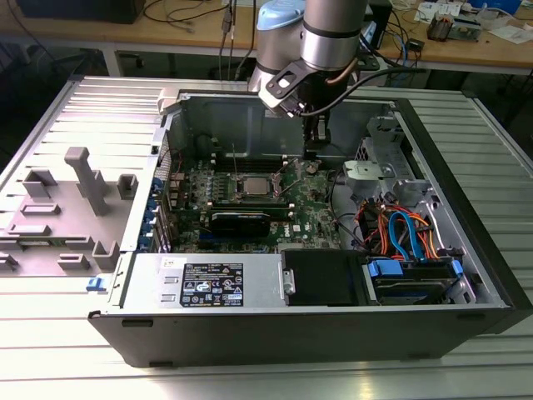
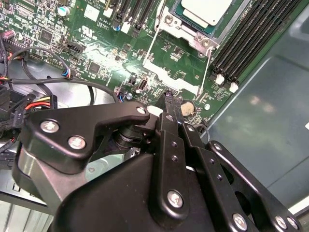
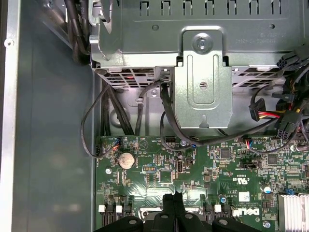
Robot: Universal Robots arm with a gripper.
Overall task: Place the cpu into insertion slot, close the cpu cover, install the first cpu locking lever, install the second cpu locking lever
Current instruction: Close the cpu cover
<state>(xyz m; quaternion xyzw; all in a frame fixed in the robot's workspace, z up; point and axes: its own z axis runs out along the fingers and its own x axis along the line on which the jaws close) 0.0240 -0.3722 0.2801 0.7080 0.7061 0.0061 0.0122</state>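
Black two-finger hand (image 3: 174, 196) closed, fingertips pressed together, gripping nothing. Low over green motherboard (image 3: 212, 170), near round silver coin battery (image 3: 126, 159). Small square silver-grey cpu (image 2: 205, 8) seated on board, square silvery metal cpu cover (image 2: 191, 33) open, tilted up beside it. Two thin wire locking levers (image 2: 150, 46) unlatched, angled up off board.

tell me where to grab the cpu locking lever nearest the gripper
Probably the free end of that locking lever, farthest from the cpu cover, pinched across the wire from above: it looks unlatched and raised off the motherboard there.
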